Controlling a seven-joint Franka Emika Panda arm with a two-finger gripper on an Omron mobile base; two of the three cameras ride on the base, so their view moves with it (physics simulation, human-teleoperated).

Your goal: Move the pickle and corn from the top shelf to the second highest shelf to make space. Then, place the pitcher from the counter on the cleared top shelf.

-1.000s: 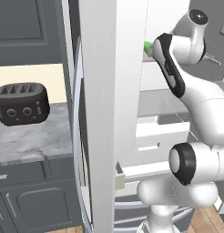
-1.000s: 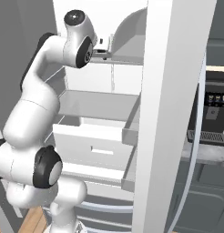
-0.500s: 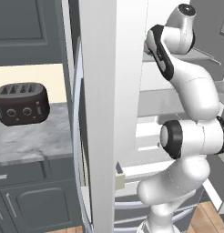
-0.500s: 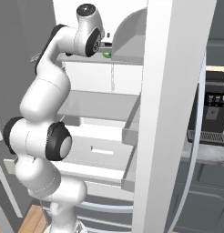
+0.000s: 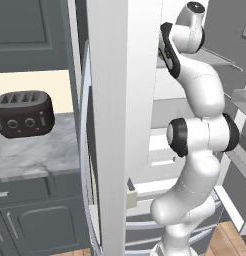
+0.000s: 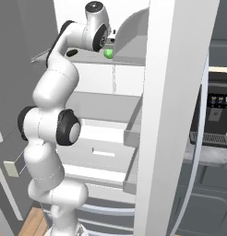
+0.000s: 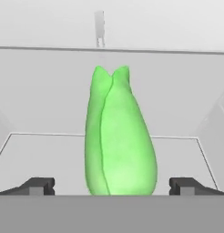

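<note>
The corn [image 7: 118, 136], wrapped in a bright green husk split at its tip, lies on the top shelf [image 7: 36, 154] pointing away from me. My gripper [image 7: 111, 186] is open, one fingertip on each side of the near end of the corn, not touching it. From the right base view the corn [image 6: 108, 53] is a small green spot on the top shelf [image 6: 129, 61], right at my raised hand. The second highest shelf [image 6: 104, 100] lies below. The pickle is a dark oval on the top shelf, left of the corn, and the pitcher is out of view. The marble counter [image 5: 35, 155] runs left of the cabinet.
A black toaster [image 5: 22, 115] stands on the counter. The white cabinet's front post [image 5: 117, 125] stands between the counter and my arm. Open white drawers [image 6: 101, 152] jut out below the shelves. A black coffee machine [image 6: 217, 110] sits at the right.
The arm has straightened upward and the hand has pushed into the top shelf toward the corn. The jaws have stayed open.
</note>
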